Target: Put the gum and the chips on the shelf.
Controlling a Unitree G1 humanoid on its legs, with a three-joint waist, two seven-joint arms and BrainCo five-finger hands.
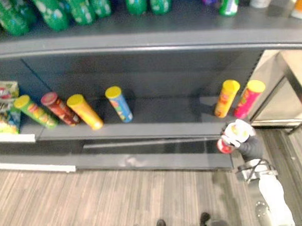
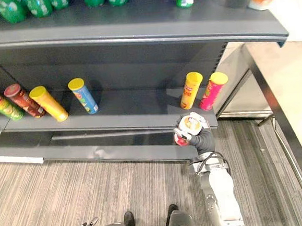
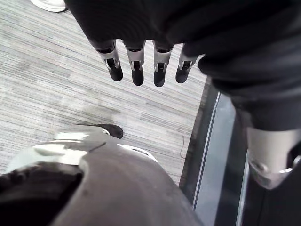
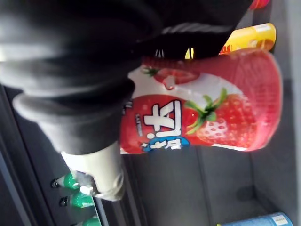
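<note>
Gum tub (image 4: 207,117): round, white cap end, red and white body printed with strawberries and a blue patch. It is held upright in the right hand (image 2: 201,139). The hand is closed round it, just in front of the lower shelf (image 2: 130,114) at the front edge, right end.

Two chip cans stand leaning on that shelf right behind the tub: yellow can (image 2: 191,90) and pink can (image 2: 212,91), side by side. I cannot tell whether either is the task's chips.

Right wrist view: the dark cover hides most of the fingers and the tub's near end.

Left hand (image 3: 136,66): hangs low over the striped floor (image 3: 56,70), fingers straight, holding nothing. Its thumb shows at the right of the left wrist view.
</note>
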